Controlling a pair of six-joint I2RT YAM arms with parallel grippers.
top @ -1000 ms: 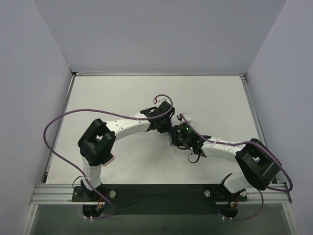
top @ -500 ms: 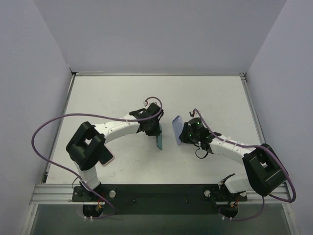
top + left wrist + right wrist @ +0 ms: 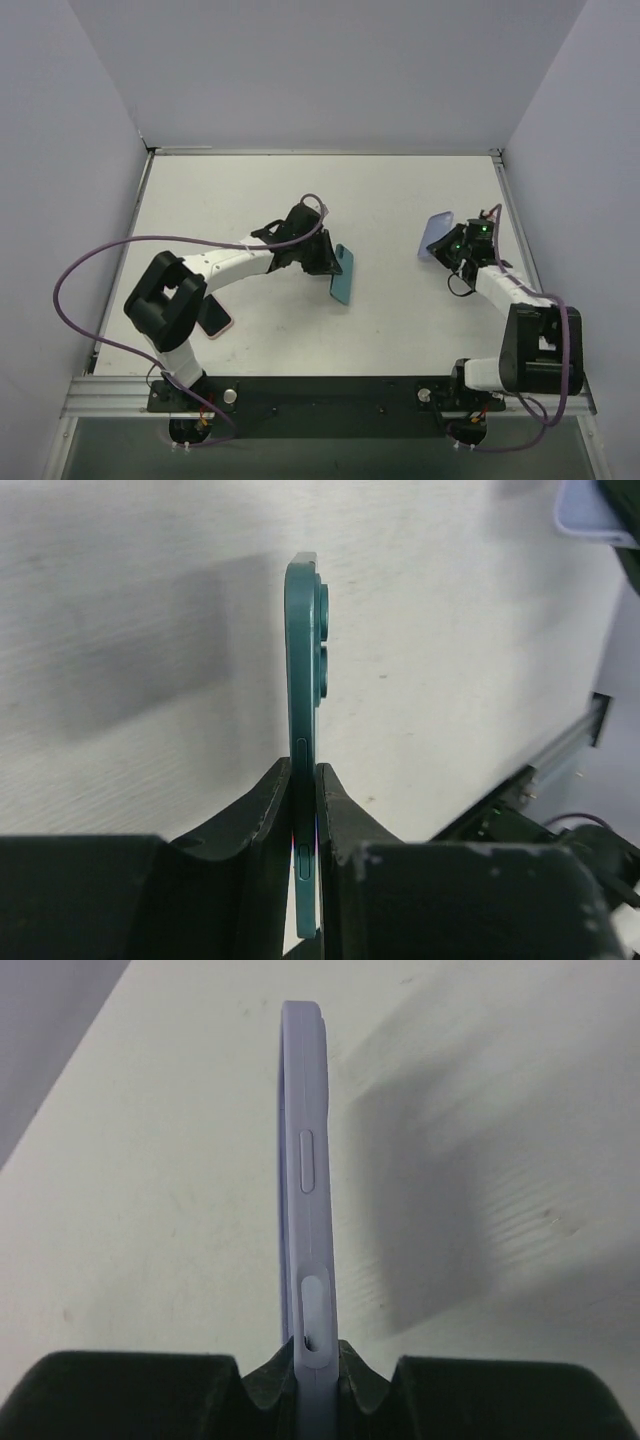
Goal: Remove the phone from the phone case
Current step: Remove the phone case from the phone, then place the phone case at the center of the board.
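Observation:
My left gripper (image 3: 322, 262) is shut on the teal phone (image 3: 342, 273), held out of its case near the table's middle. In the left wrist view the phone (image 3: 304, 680) stands edge-on between my fingers (image 3: 345, 810), its camera bumps facing right. My right gripper (image 3: 452, 246) is shut on the empty lilac phone case (image 3: 438, 235) at the right side of the table. In the right wrist view the case (image 3: 305, 1180) is edge-on, its side slot open and empty, pinched at its lower end by the gripper (image 3: 315, 1375).
A second phone with a pink edge (image 3: 215, 318) lies on the table under the left arm's elbow. Purple cables loop off both arms. Walls close in the table at left, back and right. A black rail (image 3: 330, 392) runs along the near edge.
The two grippers have pulled far apart. The right one carried the lilac case to the right side of the table; the left one turned and moved the teal phone slightly right.

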